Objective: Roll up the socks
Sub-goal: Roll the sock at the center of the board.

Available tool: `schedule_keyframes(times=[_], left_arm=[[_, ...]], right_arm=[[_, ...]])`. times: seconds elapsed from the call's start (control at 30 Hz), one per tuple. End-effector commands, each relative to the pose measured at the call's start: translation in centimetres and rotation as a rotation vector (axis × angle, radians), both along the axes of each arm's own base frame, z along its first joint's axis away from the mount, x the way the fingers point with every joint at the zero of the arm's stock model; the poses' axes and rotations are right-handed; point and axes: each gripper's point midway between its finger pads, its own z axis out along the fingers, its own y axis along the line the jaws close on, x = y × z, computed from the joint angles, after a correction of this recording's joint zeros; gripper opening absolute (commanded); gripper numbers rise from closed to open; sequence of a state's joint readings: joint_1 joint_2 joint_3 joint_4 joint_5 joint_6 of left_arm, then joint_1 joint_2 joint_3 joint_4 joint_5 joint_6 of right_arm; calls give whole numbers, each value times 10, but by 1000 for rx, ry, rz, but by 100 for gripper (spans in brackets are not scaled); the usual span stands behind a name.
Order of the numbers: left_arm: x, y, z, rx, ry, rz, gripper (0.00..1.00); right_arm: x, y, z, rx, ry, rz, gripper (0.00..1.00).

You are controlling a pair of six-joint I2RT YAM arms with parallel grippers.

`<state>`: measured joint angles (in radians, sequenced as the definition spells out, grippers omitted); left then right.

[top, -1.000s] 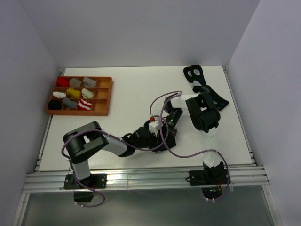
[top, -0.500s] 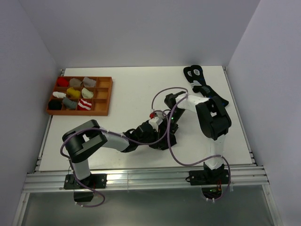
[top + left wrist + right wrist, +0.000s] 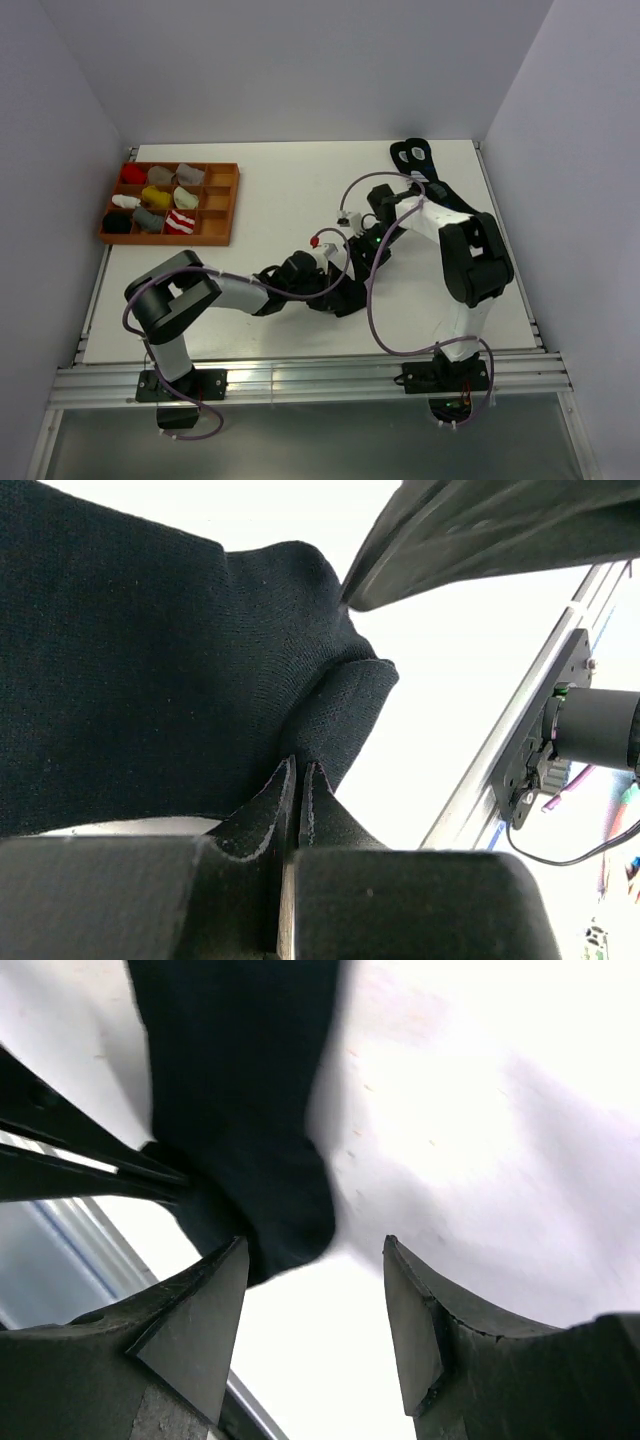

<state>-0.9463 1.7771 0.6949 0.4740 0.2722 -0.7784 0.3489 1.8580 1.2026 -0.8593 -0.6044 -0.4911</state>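
The plain black sock (image 3: 347, 297) lies on the white table near the middle front. My left gripper (image 3: 336, 285) is shut on a fold at the sock's edge, seen close in the left wrist view (image 3: 298, 770), where the black sock (image 3: 150, 660) fills the left side. My right gripper (image 3: 364, 258) is open just beyond the sock and holds nothing. In the right wrist view (image 3: 314, 1250) the black sock (image 3: 240, 1110) lies ahead of the jaws, apart from them. A red-and-white striped sock (image 3: 181, 221) sits bundled in the tray.
A brown divided tray (image 3: 225, 205) with several small sock bundles stands at the back left. Dark socks with white rings (image 3: 414, 156) lie at the back right, under the right arm. Purple cables (image 3: 372, 310) loop over the table's front.
My right gripper has drawn back up and to the right, away from the black sock, and its arm has swung right. My left gripper has stayed shut on the sock, shifting slightly left.
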Motion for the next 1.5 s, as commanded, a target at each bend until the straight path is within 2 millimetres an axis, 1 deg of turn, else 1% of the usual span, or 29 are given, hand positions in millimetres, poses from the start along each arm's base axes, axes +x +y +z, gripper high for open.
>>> schedule_keyframes(times=[0.0,0.03,0.1,0.13,0.23,0.27,0.3,0.33,0.37,0.47,0.57,0.63,0.67,0.73,0.77,0.8,0.87,0.9,0.97,1.0,1.03,1.1,1.2,1.3,1.47], left_arm=[[-31,68,-71,351,152,-13,0],[-32,71,-73,367,166,-16,0],[-27,69,-68,356,180,-23,0],[-29,73,-69,369,202,-27,0],[-27,71,-59,342,246,-54,0],[-29,77,-60,364,278,-54,0],[-27,74,-55,355,285,-67,0],[-29,76,-54,356,301,-75,0],[-27,78,-51,359,320,-71,0],[-26,81,-47,352,354,-83,0],[-32,81,-44,329,412,-114,0],[-37,81,-45,322,445,-139,0],[-39,78,-43,310,460,-158,0],[-44,80,-46,320,495,-173,0],[-46,77,-45,311,525,-193,0],[-47,78,-48,315,530,-193,0],[-48,79,-46,319,548,-200,0],[-48,78,-46,316,551,-201,0],[-49,78,-45,317,562,-201,0],[-48,78,-44,312,566,-199,0],[-48,78,-43,311,568,-197,0],[-47,78,-42,309,574,-196,0],[-48,78,-41,301,587,-199,0],[-46,77,-39,300,585,-199,0],[-41,77,-39,302,582,-194,0]], right_arm=[[17,-9,12,-4,-111,-42,64],[16,-12,11,-2,-115,-43,64],[17,-19,17,11,-140,-43,64],[14,-21,19,17,-149,-38,64],[9,-31,21,12,-203,-15,64],[9,-35,19,-4,-224,-16,64],[8,-36,19,-5,-246,-3,64],[4,-38,16,-4,-252,9,64],[3,-38,22,7,-283,15,64],[-3,-39,27,28,-338,48,65],[-8,-38,35,55,-407,89,63],[-7,-38,40,57,-469,102,63],[-9,-33,41,62,-487,131,62],[-10,-29,44,63,-539,159,57],[-18,-14,47,77,-593,237,53],[-18,-14,47,77,-594,238,53],[-24,-7,47,74,-659,277,53],[-34,4,46,89,-681,334,53],[-44,12,44,93,-735,389,53],[-56,21,39,108,-747,443,53],[-61,26,41,120,-760,468,53],[-75,35,41,146,-753,528,53],[-88,43,37,161,-728,587,50],[-94,47,29,145,-712,628,48],[-109,59,16,130,-697,705,47]])
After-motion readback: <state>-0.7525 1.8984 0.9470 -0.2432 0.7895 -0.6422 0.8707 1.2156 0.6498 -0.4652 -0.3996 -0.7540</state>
